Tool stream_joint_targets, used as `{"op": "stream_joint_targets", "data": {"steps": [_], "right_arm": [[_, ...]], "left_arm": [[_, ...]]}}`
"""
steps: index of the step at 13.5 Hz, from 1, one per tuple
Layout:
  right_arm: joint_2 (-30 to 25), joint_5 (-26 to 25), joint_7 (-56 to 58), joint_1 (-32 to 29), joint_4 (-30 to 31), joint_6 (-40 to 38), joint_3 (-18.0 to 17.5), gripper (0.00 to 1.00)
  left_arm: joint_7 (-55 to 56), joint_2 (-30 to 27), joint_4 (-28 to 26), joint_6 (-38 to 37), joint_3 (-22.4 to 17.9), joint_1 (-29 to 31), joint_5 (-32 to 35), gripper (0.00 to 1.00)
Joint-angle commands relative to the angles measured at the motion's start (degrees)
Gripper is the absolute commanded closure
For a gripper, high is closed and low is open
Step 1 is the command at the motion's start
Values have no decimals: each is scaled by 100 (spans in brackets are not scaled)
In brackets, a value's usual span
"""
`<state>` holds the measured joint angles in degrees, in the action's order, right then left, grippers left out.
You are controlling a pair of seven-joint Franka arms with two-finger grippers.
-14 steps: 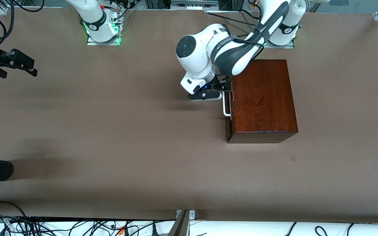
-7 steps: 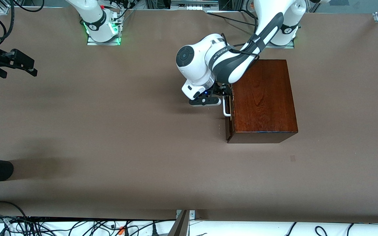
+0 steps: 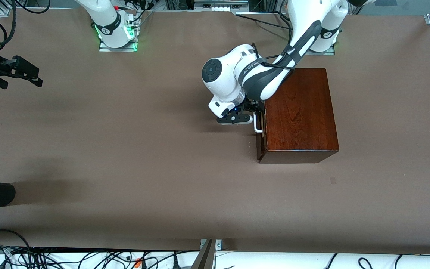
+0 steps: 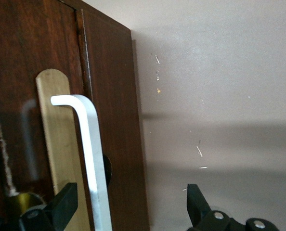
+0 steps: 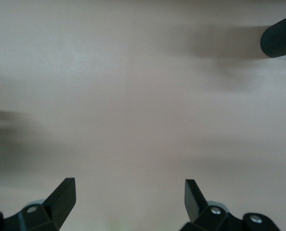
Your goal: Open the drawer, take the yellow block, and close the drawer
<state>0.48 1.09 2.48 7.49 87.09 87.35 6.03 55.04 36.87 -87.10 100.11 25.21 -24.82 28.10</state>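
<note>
Left end effector (image 4: 128, 211) straddles the shut drawer's (image 3: 259, 129) white handle (image 4: 92, 154) with fingers spread, seemingly poised to pull. Right end effector (image 5: 128, 199) waits open over bare bench (image 3: 125, 149).

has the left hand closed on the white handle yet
No, in the left wrist view the left hand is open, its fingers straddling the white U-shaped bar handle without clamping it.

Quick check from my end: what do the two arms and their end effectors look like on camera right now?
Both arms have glossy white shells. The left arm has dark grey joint bands, a round dark cap at the wrist and a black cable along its link. The left end effector and right end effector are black, with wedge-shaped fingers and silver screws. A green light glows at the right arm's base.
</note>
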Motion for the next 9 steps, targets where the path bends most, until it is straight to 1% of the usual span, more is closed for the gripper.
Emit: {"op": "stream_joint_targets", "data": {"steps": [1, 9], "right_arm": [[14, -4, -11, -72, -61, -51, -50, 0], [14, -4, -11, -72, -61, -51, -50, 0]], "left_arm": [[121, 101, 44, 87, -60, -58, 152, 0], [138, 153, 79, 105, -95, -93, 152, 0]]}}
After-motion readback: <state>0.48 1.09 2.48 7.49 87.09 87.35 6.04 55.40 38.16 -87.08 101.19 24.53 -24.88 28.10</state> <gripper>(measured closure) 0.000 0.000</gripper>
